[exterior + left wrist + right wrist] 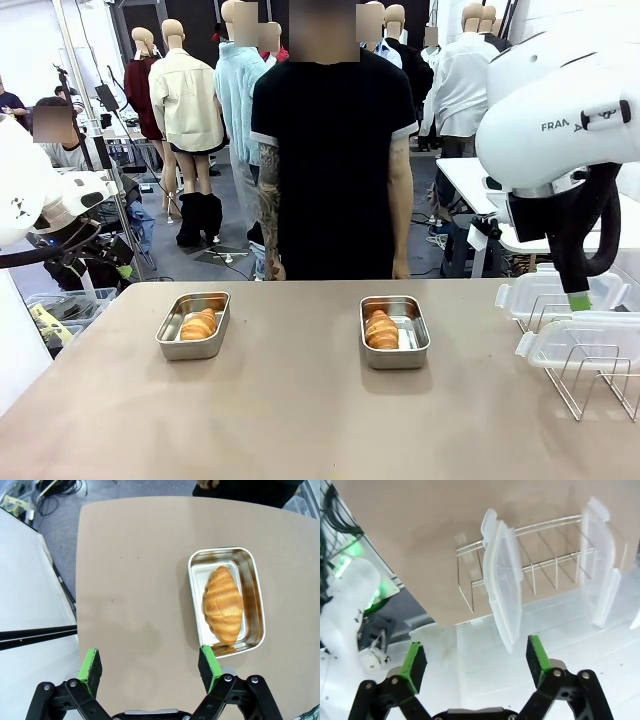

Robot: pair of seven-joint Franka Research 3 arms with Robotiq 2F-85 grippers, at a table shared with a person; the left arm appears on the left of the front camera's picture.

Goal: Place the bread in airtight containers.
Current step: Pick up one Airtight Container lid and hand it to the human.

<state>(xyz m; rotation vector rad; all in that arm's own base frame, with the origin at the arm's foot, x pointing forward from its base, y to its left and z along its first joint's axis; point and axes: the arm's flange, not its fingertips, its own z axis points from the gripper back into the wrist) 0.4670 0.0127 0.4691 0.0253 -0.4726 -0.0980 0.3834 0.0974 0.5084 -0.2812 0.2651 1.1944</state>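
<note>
Across the table (300, 430), seen from robot side: wire rack (590, 385) at right edge, toward near right corner, carrying two clear lids, rear lid (548, 297) and front lid (585, 345), both off their tins. Toward far edge, left tin (176, 335) left of middle and right tin (418, 338) right of middle, well apart, both uncovered. One croissant per tin, lying flat inside: left croissant (198, 324), right croissant (381, 329).

Judged progress: bread already in tins, so first part done. Left to do: taking both lids off rack, clipping one onto each tin. Nothing sealed yet.

Person (330, 150) standing at far edge, arms hanging down, not reaching in.

Right arm (560, 110) raised high over right edge, wrist aimed down at rack. Right gripper (476, 652) spread wide, pinching nothing, hovering above rack and lids, apart from both.

Left arm (25, 195) pulled back beyond left edge, raised. Left gripper (150, 662) spread wide, empty, looking down on left part of table. Left tin near one green pad in wrist view, probably well below it, no contact.
</note>
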